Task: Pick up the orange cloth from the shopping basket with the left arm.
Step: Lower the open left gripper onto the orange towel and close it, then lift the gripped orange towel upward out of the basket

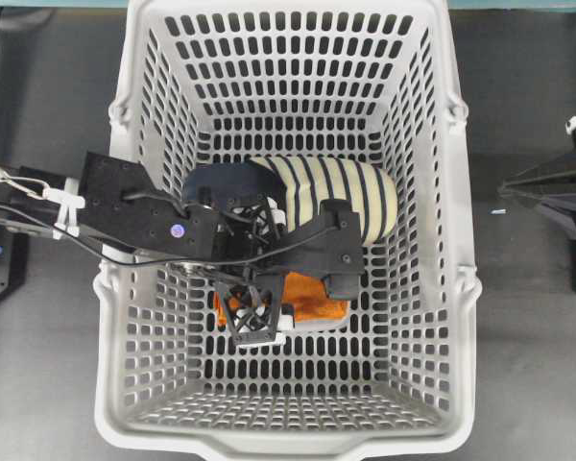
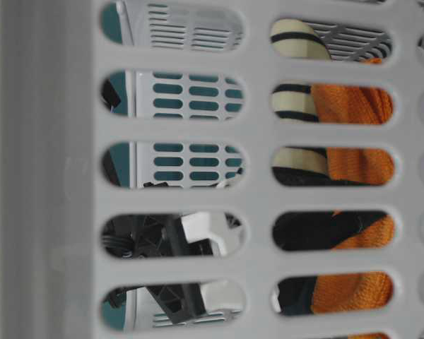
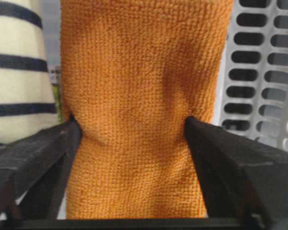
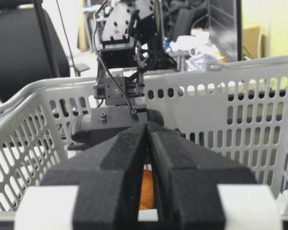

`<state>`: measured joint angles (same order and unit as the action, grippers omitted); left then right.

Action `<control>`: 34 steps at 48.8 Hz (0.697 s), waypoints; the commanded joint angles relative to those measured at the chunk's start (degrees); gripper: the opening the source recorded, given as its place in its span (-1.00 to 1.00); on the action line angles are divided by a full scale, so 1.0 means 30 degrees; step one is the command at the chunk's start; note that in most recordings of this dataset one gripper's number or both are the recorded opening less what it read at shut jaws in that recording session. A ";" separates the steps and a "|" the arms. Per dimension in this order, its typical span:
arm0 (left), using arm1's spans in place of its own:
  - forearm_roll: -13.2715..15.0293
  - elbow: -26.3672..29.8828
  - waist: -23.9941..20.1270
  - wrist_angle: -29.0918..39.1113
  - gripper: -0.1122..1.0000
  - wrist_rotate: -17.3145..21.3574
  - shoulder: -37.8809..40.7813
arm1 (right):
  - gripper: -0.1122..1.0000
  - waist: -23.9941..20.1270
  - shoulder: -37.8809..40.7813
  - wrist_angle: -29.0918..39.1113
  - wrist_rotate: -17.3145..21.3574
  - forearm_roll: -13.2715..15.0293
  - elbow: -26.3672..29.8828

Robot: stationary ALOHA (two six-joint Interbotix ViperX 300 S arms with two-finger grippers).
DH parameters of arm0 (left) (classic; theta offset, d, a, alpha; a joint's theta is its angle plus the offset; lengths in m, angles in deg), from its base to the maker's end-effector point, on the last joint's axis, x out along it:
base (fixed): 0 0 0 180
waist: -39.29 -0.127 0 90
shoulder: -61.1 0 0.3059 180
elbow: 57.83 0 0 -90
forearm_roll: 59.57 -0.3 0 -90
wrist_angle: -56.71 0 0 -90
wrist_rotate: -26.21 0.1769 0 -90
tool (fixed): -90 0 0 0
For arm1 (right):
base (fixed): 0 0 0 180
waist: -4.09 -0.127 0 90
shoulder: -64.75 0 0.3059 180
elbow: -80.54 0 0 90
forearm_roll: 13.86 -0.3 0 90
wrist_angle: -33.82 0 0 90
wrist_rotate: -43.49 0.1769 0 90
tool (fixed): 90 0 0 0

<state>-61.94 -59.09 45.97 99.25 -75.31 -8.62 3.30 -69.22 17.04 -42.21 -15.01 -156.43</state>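
My left gripper (image 3: 134, 143) presses its jaws against both sides of the orange cloth (image 3: 139, 96), pinching it on the floor of the shopping basket (image 1: 442, 288), just beside the striped cloth (image 1: 341, 197).

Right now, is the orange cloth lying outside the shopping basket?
No, the orange cloth lies on the floor inside the shopping basket, under the left gripper.
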 commanded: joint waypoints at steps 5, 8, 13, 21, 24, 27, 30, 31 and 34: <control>-0.0059 0.0059 0.0000 -0.0029 0.25 0.0205 -0.0117 | -0.79 -0.0029 0.0117 -0.0117 0.0029 -0.0088 0.0146; -0.0059 0.0088 0.0000 -0.0029 -0.06 0.0234 -0.0117 | -0.79 -0.0029 0.0088 -0.0117 0.0059 -0.0088 0.0146; -0.0059 0.0205 -0.0059 -0.0029 -0.50 0.0352 -0.0293 | -0.79 -0.0029 0.0088 -0.0088 0.0059 -0.0088 0.0146; -0.0029 0.0703 -0.0088 0.0176 -0.54 0.0908 -0.0820 | -0.79 -0.0029 0.0088 -0.0059 0.0088 -0.0088 0.0117; -0.0059 0.1289 -0.0088 0.0498 -0.54 0.0938 -0.1084 | -0.79 -0.0029 0.0088 -0.0088 0.0088 -0.0088 0.0146; -0.0059 0.2080 -0.0088 0.1055 -0.54 0.0967 -0.1260 | -0.79 -0.0029 0.0088 -0.0059 0.0088 -0.0088 0.0117; -0.0059 0.2988 -0.0088 0.1875 -0.54 0.0996 -0.1436 | -0.79 -0.0029 0.0088 -0.0088 0.0088 -0.0088 0.0117; -0.0059 0.3340 -0.0088 0.2197 -0.54 0.0996 -0.1465 | -0.79 -0.0029 0.0088 -0.0088 0.0088 -0.0059 0.0117; -0.0059 0.4453 -0.0088 0.3311 -0.54 0.0996 -0.1582 | -0.79 -0.0029 0.0029 -0.0088 0.0088 -0.0088 0.0117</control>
<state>-61.94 -50.82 45.53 105.75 -72.14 -11.17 3.30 -69.31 17.12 -42.03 -15.01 -156.43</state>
